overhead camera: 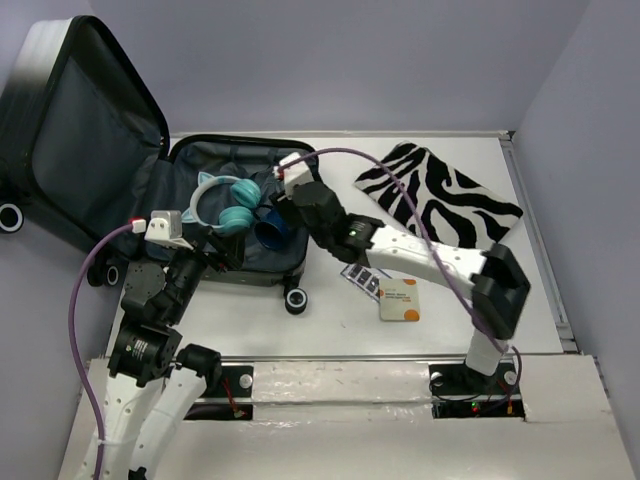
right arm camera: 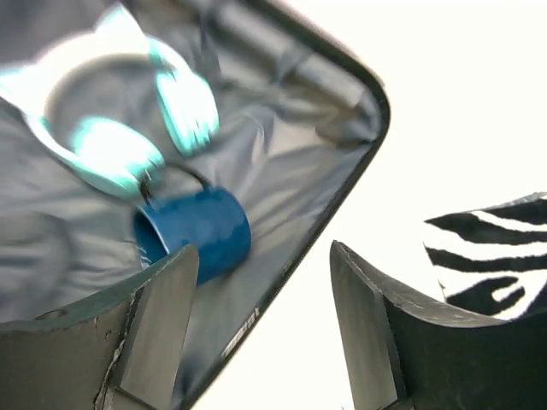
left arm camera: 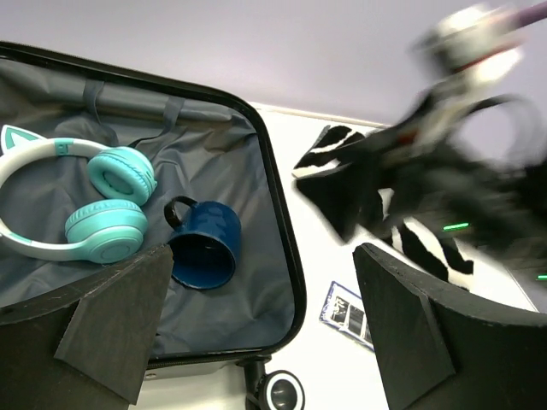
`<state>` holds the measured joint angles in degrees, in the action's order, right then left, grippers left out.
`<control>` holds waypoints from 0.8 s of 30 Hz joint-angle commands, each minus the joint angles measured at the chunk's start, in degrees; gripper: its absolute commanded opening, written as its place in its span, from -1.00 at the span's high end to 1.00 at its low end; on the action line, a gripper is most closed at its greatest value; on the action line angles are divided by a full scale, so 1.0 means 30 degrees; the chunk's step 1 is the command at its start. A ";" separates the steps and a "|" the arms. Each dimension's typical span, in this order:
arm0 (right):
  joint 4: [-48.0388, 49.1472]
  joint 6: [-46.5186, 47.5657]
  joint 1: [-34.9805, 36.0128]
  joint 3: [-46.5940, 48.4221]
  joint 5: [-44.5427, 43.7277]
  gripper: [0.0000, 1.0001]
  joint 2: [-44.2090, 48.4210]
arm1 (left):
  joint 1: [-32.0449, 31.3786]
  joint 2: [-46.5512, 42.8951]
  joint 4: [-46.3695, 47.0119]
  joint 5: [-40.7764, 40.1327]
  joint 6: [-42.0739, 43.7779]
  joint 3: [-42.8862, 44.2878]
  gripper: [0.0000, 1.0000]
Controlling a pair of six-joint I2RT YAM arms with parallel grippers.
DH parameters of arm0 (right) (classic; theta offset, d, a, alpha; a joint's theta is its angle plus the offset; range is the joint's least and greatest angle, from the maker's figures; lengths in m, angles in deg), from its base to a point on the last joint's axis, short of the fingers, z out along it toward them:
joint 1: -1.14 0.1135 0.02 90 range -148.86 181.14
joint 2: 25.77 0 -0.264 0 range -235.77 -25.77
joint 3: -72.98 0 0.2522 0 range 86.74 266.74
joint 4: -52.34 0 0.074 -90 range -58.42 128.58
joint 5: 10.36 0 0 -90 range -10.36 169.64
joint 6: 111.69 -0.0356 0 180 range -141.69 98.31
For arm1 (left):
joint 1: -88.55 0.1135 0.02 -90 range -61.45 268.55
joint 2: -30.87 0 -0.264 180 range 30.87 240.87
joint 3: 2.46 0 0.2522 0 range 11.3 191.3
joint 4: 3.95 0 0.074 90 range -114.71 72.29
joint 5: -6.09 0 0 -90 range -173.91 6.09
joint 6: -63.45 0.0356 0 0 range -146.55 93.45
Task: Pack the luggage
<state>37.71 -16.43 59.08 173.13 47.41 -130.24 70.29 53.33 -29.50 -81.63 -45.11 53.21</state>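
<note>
- Mug [overhead camera: 270, 232] lies packed in the luggage [overhead camera: 255, 262]; right gripper [right arm camera: 256, 256] has its jaws parted, seemingly empty through the blur; left gripper [left arm camera: 261, 256] is agape and empty.
- Next I'd pinch the zebra cloth [overhead camera: 440, 195], upper right.

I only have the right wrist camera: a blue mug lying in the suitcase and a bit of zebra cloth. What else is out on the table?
Observer: A white-and-orange card and a dark printed leaflet lie in front of the zebra cloth, to the right of the luggage.
Operator: Where is the left pincer?
Observer: The left pincer hovers open and empty over the luggage's near rim.
Operator: And the lid?
Observer: The lid stands raised at the far left.
</note>
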 commanded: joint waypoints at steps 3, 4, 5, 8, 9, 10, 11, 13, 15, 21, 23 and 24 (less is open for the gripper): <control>-0.2984 -0.5729 -0.0763 -0.4471 0.0841 -0.39 0.6155 | -0.0270 -0.0338 0.1584 0.0902 -0.0547 -0.0199 -0.98; -0.3341 -0.7361 -0.1607 -0.6684 0.0782 -0.39 0.6923 | -0.0299 -0.0280 0.1877 0.1402 -0.0607 -0.0375 -0.98; -0.3925 -0.8218 -0.2311 -0.7867 0.1304 -0.39 0.7685 | -0.0445 -0.0192 0.2170 0.2045 -0.0724 -0.0666 -0.98; -0.4020 -1.0998 -0.6311 -1.2368 0.4806 -0.37 1.1199 | -0.0650 0.1119 0.3575 0.5760 -0.2122 -0.1020 -0.98; -0.3961 -1.1358 -0.7260 -1.3318 0.5434 -0.37 1.2949 | -0.0651 0.1620 0.4420 0.7773 -0.2566 -0.1079 -0.98; -0.3902 -1.1681 -0.8024 -1.4111 0.5730 -0.36 1.3749 | -0.0738 0.2205 0.4864 0.8547 -0.3238 -0.1167 -0.98; -0.3902 -1.1945 -0.9046 -1.5279 0.5878 -0.35 1.4482 | -0.0826 0.3139 0.5593 0.9483 -0.4840 -0.1719 -0.98; -0.3931 -1.2035 -1.0221 -1.6194 0.5908 -0.35 1.5975 | -0.2718 0.4226 0.8192 1.0225 -0.6633 -0.2685 -0.98; -0.3902 -1.2036 -1.1012 -1.6490 0.6346 -0.34 1.6363 | -0.4703 0.4932 0.8266 0.8594 -0.6847 -0.2808 -0.98; -0.2441 -1.2562 -1.3858 -1.7896 0.9127 -0.25 1.6570 | -1.2772 1.0200 0.9729 0.1705 -0.7872 -0.2458 -0.86; -0.1970 -1.2884 -1.4533 -1.8570 0.9860 -0.22 1.6570 | -1.4329 1.2895 1.0636 0.0852 -0.8690 -0.2398 -0.83; -0.1562 -1.3059 -1.4535 -1.8804 1.0212 -0.20 1.6715 | -1.4652 1.3688 1.1423 0.0647 -0.9129 -0.2485 -0.80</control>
<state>27.59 -52.76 17.48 119.69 70.84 -80.67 30.99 86.12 -3.99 -71.66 -66.91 44.86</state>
